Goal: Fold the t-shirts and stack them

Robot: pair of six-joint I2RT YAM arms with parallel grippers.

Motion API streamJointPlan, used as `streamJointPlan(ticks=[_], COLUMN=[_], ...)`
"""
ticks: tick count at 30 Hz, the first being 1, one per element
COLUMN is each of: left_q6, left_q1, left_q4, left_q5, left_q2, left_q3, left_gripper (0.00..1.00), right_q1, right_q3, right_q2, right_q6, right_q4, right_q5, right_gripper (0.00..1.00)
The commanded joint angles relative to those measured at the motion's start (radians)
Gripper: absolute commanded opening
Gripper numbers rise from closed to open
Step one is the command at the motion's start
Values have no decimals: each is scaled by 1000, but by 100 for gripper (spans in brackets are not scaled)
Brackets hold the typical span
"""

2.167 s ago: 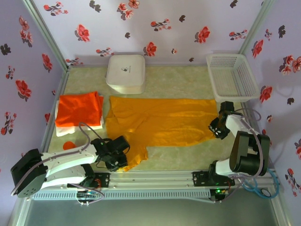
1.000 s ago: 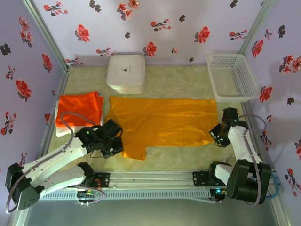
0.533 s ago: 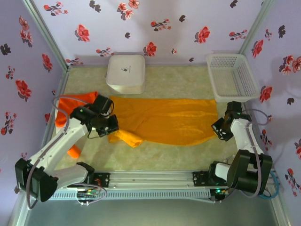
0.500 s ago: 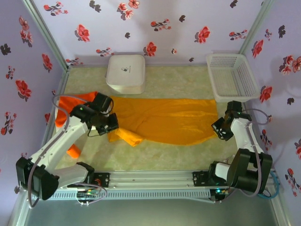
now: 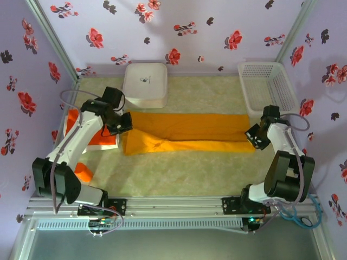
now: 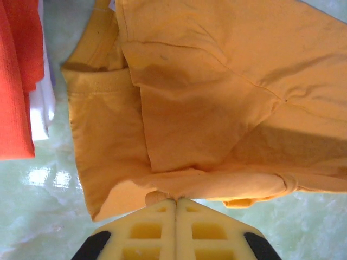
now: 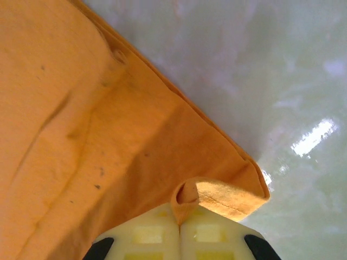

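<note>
Floral-papered walls (image 5: 217,21) surround my pale green counter (image 5: 190,176); my left hand (image 6: 175,200) and right hand (image 7: 180,214) each clench an end of the folded mustard yellow-orange cloth t-shirt (image 5: 190,132).

Open table (image 5: 179,173) nearside; box (image 5: 145,84), basket (image 5: 268,89) behind

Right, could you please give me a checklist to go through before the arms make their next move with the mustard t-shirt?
1. Left gripper shut on mustard t-shirt: ok.
2. Right gripper shut on its other end: ok.
3. Shirt folded into a long band: ok.
4. Band lying flat: not ok, creased near the left gripper.
5. Red-orange t-shirt stacked on white t-shirt: ok.
</note>
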Motion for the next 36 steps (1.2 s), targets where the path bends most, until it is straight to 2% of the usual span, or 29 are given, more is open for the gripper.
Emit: streamJointPlan(ticks=[1,12,20,23,25,29,31,36], left_q6=[70,131,146,144,141,139,143,156], left_q1=[18,48,50,51,50,50,51,50], left_q4=[11,26,42,50,52,61,61,58], left_q5=[3,-4,-5,-5,-5,-3,-3,-3], left_q2=[45,142,191,207,217,232,239,260], left_q3=[41,85,104,112,119,129,136,155], left_gripper=[0,0,0,0,0,0,0,0], right_q1=[-7,4,10,12,14,19,21,33], right_q3=[55,107,122,134,132,128,119,100], right_q2=[39,162,191,201,200,178,153,100], right_q6=[-16,-24,-14,-17,-19,-24,-25,-20], right_q4=[31,96,116,109,120,133,141,136], right_q5=[8,-59,-70,-68,-80,-96,-107,-142], right_gripper=[0,0,2,9,18,43,52,54])
